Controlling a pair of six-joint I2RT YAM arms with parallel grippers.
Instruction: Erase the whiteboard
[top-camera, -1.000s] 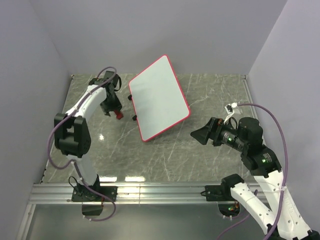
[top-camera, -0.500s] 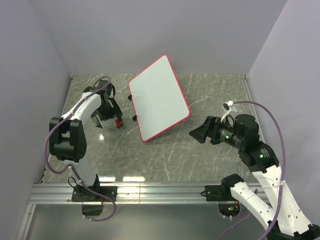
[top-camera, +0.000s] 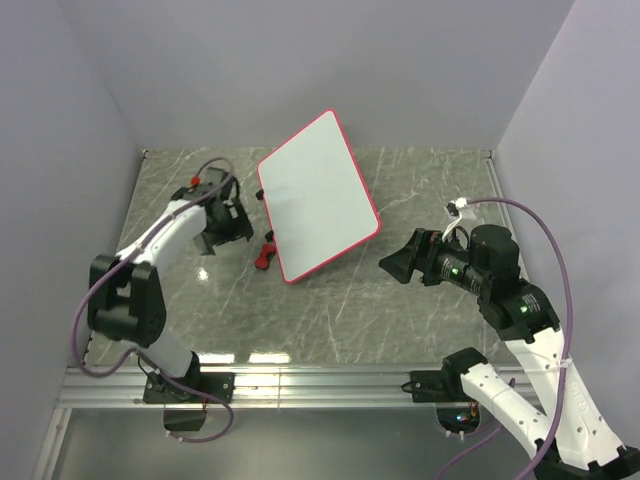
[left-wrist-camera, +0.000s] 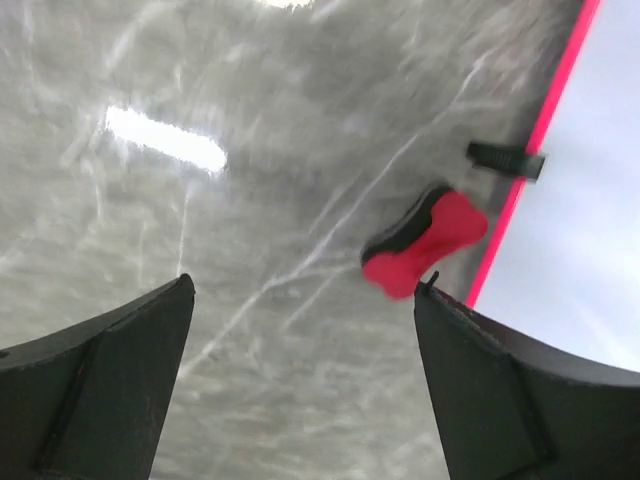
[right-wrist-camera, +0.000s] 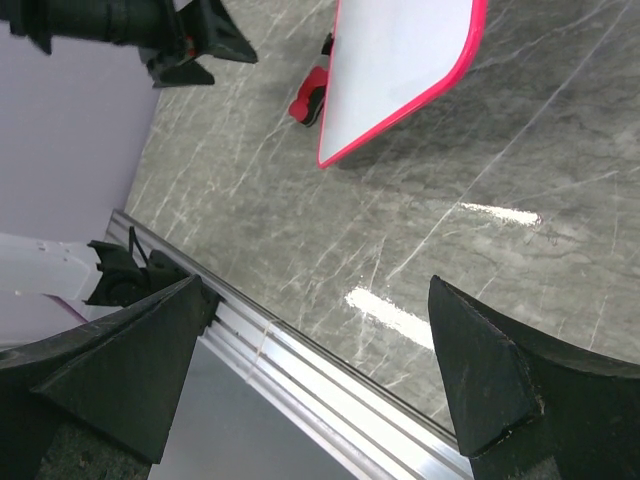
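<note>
One eraser (right-wrist-camera: 305, 105) half hidden behind whiteboard (right-wrist-camera: 400, 60) rim, right wrist view

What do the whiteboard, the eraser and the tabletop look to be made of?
Whiteboard: smooth white panel, clean, thin red rim, probably plastic.
Eraser: red moulded body, likely plastic, with a black layer, maybe felt.
Tabletop: grey veined stone look, glossy by its light glare; real marble or laminate, cannot tell.

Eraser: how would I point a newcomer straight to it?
Find the big red-rimmed whiteboard tilted up in the middle. By its left edge, near the lower corner, lies the eraser, a small bone-shaped block. It is red with a black layer, unlike the board's black feet.
</note>
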